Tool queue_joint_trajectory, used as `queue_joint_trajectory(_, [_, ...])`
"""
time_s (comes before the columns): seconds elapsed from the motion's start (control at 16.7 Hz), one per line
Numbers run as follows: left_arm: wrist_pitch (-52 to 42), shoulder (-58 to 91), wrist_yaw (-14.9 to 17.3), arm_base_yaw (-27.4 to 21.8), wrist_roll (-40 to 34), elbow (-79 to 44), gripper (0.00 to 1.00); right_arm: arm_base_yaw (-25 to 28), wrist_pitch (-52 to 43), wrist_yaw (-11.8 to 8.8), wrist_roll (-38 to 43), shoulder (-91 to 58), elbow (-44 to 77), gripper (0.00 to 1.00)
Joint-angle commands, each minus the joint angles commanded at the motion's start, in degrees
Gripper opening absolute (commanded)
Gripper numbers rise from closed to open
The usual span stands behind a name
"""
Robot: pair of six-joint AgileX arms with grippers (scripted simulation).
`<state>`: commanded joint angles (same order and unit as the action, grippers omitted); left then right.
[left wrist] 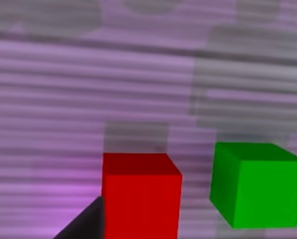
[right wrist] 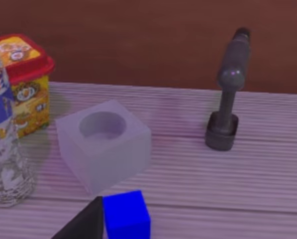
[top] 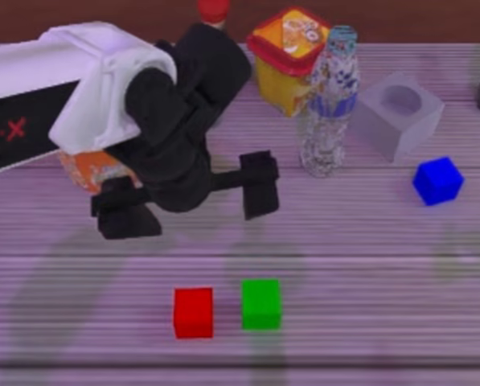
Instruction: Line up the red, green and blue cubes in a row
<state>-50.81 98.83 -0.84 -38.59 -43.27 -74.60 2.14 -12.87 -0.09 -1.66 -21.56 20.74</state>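
The red cube (top: 193,312) and the green cube (top: 261,304) sit side by side near the table's front edge, a small gap between them. The blue cube (top: 437,180) lies alone at the right. My left gripper (top: 193,199) hovers open behind the red and green cubes, its fingers spread wide and holding nothing. The left wrist view shows the red cube (left wrist: 141,196) and green cube (left wrist: 257,184) close below, with one dark finger (left wrist: 83,226) at the edge. My right arm is outside the top view; its wrist view shows the blue cube (right wrist: 127,215) beside one finger (right wrist: 86,224).
At the back stand a yellow tub with a red lid (top: 290,56), a clear plastic bottle (top: 330,104) and a pale grey block with a round hole (top: 399,112). A dark hammer-like tool (right wrist: 228,99) lies at the far right. An orange object (top: 91,173) shows under the left arm.
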Motion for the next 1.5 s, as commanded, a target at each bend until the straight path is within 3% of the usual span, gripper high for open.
queue_joint_trajectory(0.6, [23.32,-51.31,-0.56,23.12,20.39,46.70,1.00,3.35,-32.79,0.69,-4.73,-66.27,50.97,1.00])
queue_joint_trajectory(0.9, [36.07,-77.98,-0.05,32.51,32.73,64.40,1.00,4.84,-46.44,0.71,-6.52,-91.75,72.81,1.00])
queue_joint_trajectory(1.2, [47.66,-95.34,0.64,38.44,41.35,73.12,1.00,5.78,-54.36,0.43,-7.61,-108.14,87.66,1.00])
queue_joint_trajectory(1.5, [50.81,-98.83,0.84,39.74,43.27,74.61,1.00,5.99,-56.01,0.33,-7.87,-111.26,90.96,1.00])
